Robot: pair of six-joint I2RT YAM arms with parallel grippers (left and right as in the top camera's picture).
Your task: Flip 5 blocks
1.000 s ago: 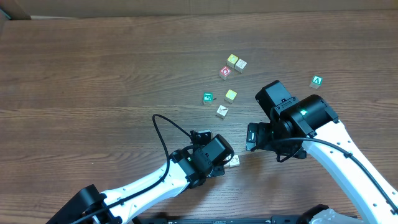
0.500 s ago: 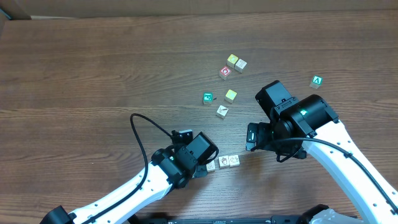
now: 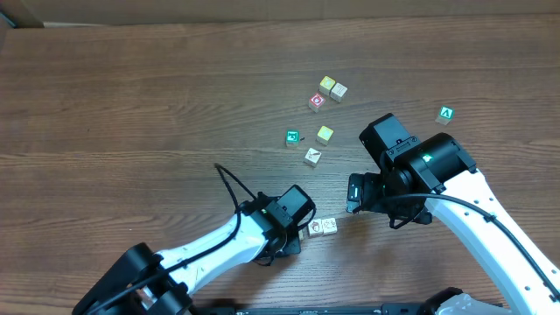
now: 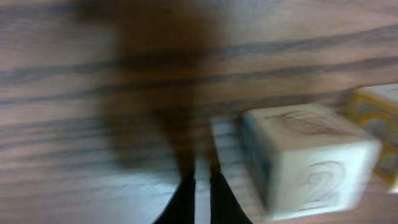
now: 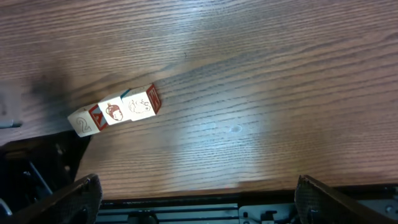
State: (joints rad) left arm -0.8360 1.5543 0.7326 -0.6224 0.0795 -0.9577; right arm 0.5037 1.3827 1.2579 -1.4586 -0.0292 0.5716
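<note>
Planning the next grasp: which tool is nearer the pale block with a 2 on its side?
Left. The left tool, shut, sits right beside the block with the 2, not gripping it. The right tool, open, hangs apart, beyond the neighbouring block.

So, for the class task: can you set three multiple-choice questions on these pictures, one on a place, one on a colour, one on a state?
1. Where is the green cube with the white A?
A. In the middle of the group
B. Far right, on its own
C. Stacked on another cube

2. What colour is the top of the leftmost cube in the upper group?
A. Teal
B. Black
C. Orange

3. How do the left jaws stand?
A. Wide open
B. Shut on a cube
C. Shut, empty, beside the cube marked 2

Answers: 1 B, it sits apart from all the others; 2 A, its face shows teal from overhead; 3 C, the wrist view shows the tips together with the cube off to one side.
</note>
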